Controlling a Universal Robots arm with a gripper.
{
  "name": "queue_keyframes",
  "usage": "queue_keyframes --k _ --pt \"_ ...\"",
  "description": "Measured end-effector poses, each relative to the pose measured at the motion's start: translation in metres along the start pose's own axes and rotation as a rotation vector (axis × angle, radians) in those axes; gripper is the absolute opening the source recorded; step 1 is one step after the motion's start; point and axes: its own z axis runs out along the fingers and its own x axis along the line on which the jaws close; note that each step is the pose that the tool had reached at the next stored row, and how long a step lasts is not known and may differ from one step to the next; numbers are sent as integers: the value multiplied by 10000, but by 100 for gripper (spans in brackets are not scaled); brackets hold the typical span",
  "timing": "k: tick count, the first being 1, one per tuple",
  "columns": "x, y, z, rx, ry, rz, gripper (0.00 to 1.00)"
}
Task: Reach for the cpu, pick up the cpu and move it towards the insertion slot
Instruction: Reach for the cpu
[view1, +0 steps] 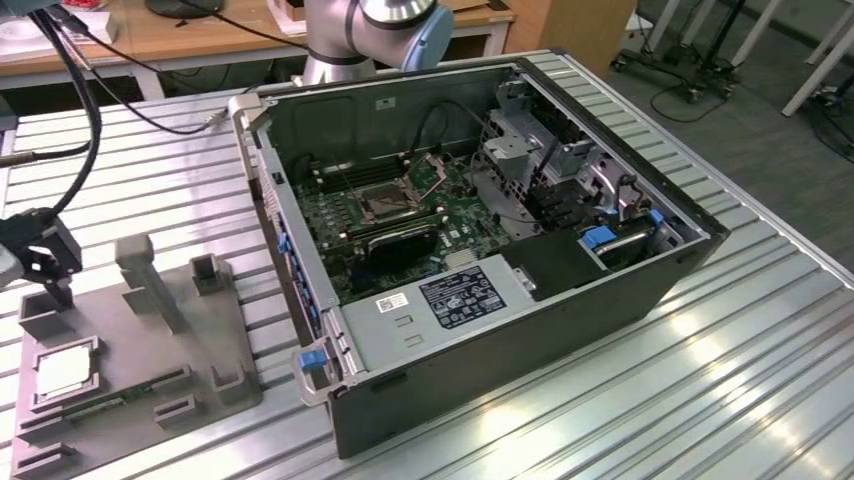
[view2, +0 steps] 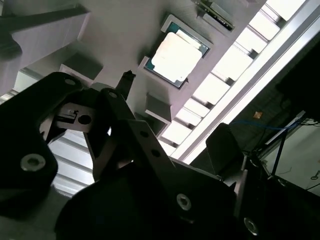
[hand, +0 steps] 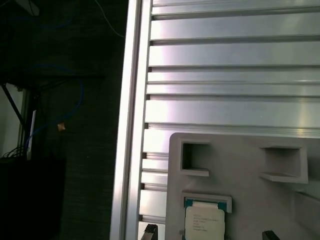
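In the exterior view my gripper (view1: 51, 285) is partly cut off at the exterior view's left, above the grey moulded tray (view1: 127, 365). The cpu (view1: 64, 375) lies flat in the tray's square recess, well apart from the insertion slot (view1: 387, 205) inside the open case (view1: 534, 320). In the second wrist view, black linkage hides much of the tray. In the first wrist view, two dark tips, probably my fingertips (hand: 150, 231), stand spread either side of the silvery chip, grasping nothing.
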Motion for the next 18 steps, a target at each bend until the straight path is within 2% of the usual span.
queue_keyframes --k 2,3,7,13,15,18 --pt "0 -1 37 0 2 -7 84" --pt "0 -2 55 1 2 -10 77" --pt "0 -6 163 0 3 -16 77" --pt "-1 -10 273 0 6 -16 77" --pt "-1 -11 304 0 8 -16 77" --pt "-1 -12 317 1 9 -16 77"
